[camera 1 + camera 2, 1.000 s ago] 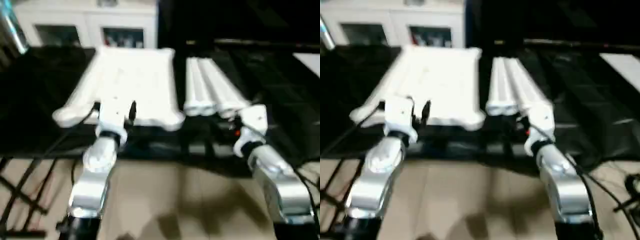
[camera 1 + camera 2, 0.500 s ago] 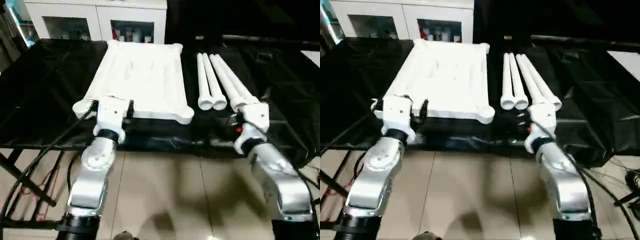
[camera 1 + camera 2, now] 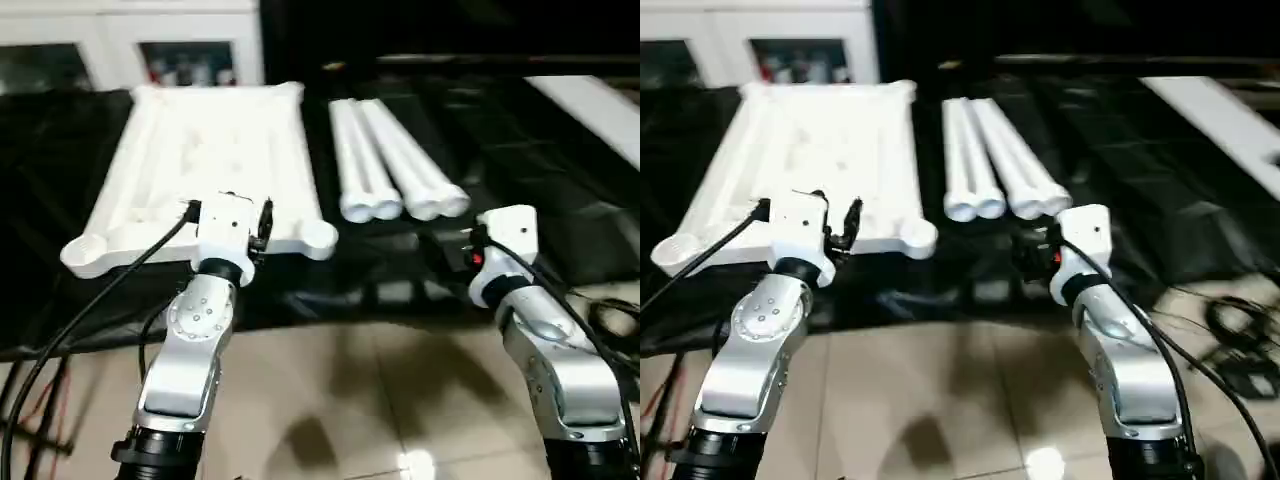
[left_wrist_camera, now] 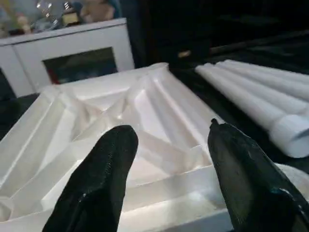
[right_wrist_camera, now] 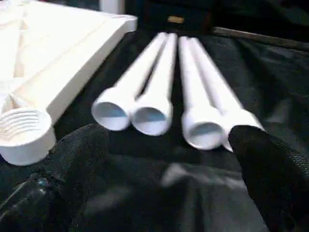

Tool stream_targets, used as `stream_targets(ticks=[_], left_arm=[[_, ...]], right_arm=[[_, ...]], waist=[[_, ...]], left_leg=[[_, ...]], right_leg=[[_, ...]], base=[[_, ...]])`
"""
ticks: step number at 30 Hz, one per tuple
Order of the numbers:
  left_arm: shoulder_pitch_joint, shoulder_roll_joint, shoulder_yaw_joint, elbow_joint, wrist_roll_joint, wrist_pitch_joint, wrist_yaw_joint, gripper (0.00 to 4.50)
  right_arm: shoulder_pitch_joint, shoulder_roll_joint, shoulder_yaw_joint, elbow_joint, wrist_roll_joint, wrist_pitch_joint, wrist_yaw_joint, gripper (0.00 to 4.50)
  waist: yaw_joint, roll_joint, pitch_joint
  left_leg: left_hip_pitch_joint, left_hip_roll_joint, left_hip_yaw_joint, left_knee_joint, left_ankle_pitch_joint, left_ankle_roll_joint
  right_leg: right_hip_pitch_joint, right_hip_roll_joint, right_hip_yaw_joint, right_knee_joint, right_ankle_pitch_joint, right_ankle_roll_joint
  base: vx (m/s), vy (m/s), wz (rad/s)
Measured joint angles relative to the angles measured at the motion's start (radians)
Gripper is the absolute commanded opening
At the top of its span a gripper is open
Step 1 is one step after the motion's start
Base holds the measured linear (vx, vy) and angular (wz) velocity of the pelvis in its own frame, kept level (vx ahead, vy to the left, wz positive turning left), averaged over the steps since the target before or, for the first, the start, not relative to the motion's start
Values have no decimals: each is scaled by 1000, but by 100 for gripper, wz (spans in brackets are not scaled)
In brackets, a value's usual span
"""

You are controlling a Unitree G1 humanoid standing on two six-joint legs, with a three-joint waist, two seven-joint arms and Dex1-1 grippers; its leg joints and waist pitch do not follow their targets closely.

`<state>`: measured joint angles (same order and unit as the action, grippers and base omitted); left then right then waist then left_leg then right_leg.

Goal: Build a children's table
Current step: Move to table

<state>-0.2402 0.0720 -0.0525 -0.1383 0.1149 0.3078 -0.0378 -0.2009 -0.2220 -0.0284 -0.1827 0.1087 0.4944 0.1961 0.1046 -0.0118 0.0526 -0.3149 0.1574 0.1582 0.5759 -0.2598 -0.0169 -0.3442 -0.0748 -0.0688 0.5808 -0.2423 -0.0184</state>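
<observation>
the tabletop (image 3: 205, 165) lies ribbed side up on the black-draped work table (image 3: 560, 200), probably so its threaded corner sockets (image 5: 24, 135) face upward for the four legs (image 3: 390, 165) (set side by side just right of it). both arms reach forward low: the left gripper (image 4: 166, 166) hangs open and empty over the tabletop's near edge, and the right gripper (image 5: 159, 174) gapes wide before the legs' open ends.

No legible text, labels, brands, numbers or signs anywhere in view.
</observation>
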Motion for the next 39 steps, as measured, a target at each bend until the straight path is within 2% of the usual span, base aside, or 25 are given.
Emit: stream_targets(ticks=[2,4,5,6,7,8,9,10,11,12,13,14,15,17,19,20,22,23,25,26,28,31,34,38,39], left_arm=[[1,0,2,0,0,0,0,283],[-6,-5,-4,-2,-2,0,1,283],[-5,-4,-4,-4,-2,0,1,283],[-3,-1,0,-4,-2,0,2,283],[3,1,5,-4,-2,0,2,283],[11,15,24,1,-2,2,5,283],[12,20,36,3,-2,4,7,283],[12,20,40,-1,-2,4,10,283],[7,16,36,-7,-2,3,10,283],[8,3,34,-7,-2,2,10,283],[9,-8,17,-7,-3,4,8,283],[9,-10,-4,-6,-3,5,7,283],[8,-10,-6,-7,-3,5,6,283],[3,-8,-4,-17,-3,4,7,283],[10,2,6,-21,-3,6,7,283],[19,10,19,-19,-3,12,7,283],[21,29,51,-10,-3,19,9,283],[19,28,55,-11,-3,19,8,283],[16,24,52,-11,-4,19,3,283],[14,24,46,-11,-8,19,-3,283],[12,23,31,-4,-12,20,-15,283],[3,7,-26,0,-22,20,-43,283],[1,23,-13,5,-22,19,-47,283],[-1,37,26,9,-23,19,-48,283],[-11,30,18,13,-24,19,-49,283]], right_arm=[[-1,-8,6,0,-5,-4,8,450],[2,-24,6,1,-7,-7,13,450],[1,-30,8,2,-12,-11,20,450],[0,-29,16,2,-20,-16,25,450],[-8,-24,32,2,-22,-18,30,450],[-21,-12,62,-1,-22,-24,38,450],[-19,-13,76,-3,-22,-28,46,450],[-17,-14,78,-3,-22,-28,52,450],[-12,-23,76,-6,-23,-31,55,450],[-1,-35,71,-7,-24,-35,56,450],[14,-40,64,-1,-27,-34,57,450],[26,-42,59,11,-29,-32,57,450],[27,-42,60,12,-29,-32,57,450],[18,-43,58,4,-29,-34,63,450],[13,-32,62,4,-29,-36,64,450],[5,-14,82,5,-26,-36,66,450],[2,1,99,-5,-20,-38,67,450],[6,-3,98,-5,-20,-38,66,450],[8,-7,94,-5,-19,-38,65,450],[11,-7,92,-5,-20,-38,64,450],[20,-10,75,-3,-20,-38,60,450],[28,-22,30,2,-20,-34,46,450],[23,-10,31,0,-20,-34,40,450],[19,3,42,-4,-17,-34,35,450],[24,-4,30,-5,-18,-35,31,450]], waist=[[6,0,0],[5,4,-3],[3,9,-4],[1,8,-4],[-6,7,-3],[-12,5,-2],[-14,4,-3],[-17,-6,-6],[-25,-32,-6],[-22,-37,4],[-13,-25,5],[-9,-21,5],[-8,-19,4],[1,15,-1],[10,40,-2],[8,33,-2],[7,32,-3],[8,31,-5],[4,23,-4],[-2,5,-1],[-3,-24,6],[13,-14,4],[21,6,4],[8,-15,5],[5,-8,1]], left_leg=[[0,-4,-11,17,-18,30],[-51,-20,-49,76,-41,132],[-62,-22,-74,91,-52,151],[-54,-22,-96,89,-54,152],[-45,-38,-128,80,-60,148],[-33,-66,-175,76,-61,146],[-20,-84,-202,69,-62,145],[-9,-103,-221,60,-59,137],[-2,-136,-235,51,-52,84],[-5,-142,-236,60,-52,63],[-18,-128,-205,96,-46,92],[-42,-108,-149,140,-43,88],[-46,-103,-121,137,-38,79],[-48,-77,-96,82,-23,54],[-50,-47,-99,83,-1,22],[-39,-49,-96,80,-5,22],[-33,-63,-96,82,-11,32],[-32,-69,-95,82,-13,35],[-31,-76,-89,81,-15,35],[-24,-91,-80,78,-17,32],[-11,-110,-57,79,-22,27],[-3,-83,-58,91,-27,37],[34,-45,-29,65,-39,-27],[86,-31,65,30,-49,-36],[77,-34,45,35,-54,-29]], right_leg=[[0,0,3,18,-22,-14],[20,-10,-31,8,-31,30],[34,-12,-61,5,-38,37],[45,-11,-79,6,-45,38],[31,-12,-77,38,-57,28],[1,-4,-48,128,-75,32],[-19,3,-25,160,-84,41],[-42,12,3,167,-82,50],[-47,12,53,107,-45,29],[-37,15,63,123,-63,28],[-22,17,45,108,-60,28],[2,14,20,84,-54,27],[22,12,-1,65,-51,23],[67,14,-84,28,-48,17],[98,15,-142,11,-52,17],[88,20,-110,35,-65,14],[32,19,-39,149,-72,11],[-5,17,-18,169,-70,20],[-55,11,-4,151,-53,47],[-64,1,6,95,-35,48],[-51,-17,35,68,33,40],[-35,-9,33,60,27,29],[-32,43,85,51,18,16],[-42,-11,49,84,9,-46],[-30,-5,51,70,16,3]], base=[[120,10,18],[88,20,37],[97,3,82],[97,3,82],[176,-110,64],[144,-167,45],[144,-167,45],[37,-139,43],[-17,-150,66],[-17,-150,66],[-3,-108,67],[55,-83,49],[55,-83,49],[48,-18,58],[71,46,57],[114,70,33],[97,70,26],[45,55,10],[22,27,5],[31,-55,-2],[24,-83,3],[36,-78,1],[8,3,-13],[56,12,-47],[69,-19,-46]])
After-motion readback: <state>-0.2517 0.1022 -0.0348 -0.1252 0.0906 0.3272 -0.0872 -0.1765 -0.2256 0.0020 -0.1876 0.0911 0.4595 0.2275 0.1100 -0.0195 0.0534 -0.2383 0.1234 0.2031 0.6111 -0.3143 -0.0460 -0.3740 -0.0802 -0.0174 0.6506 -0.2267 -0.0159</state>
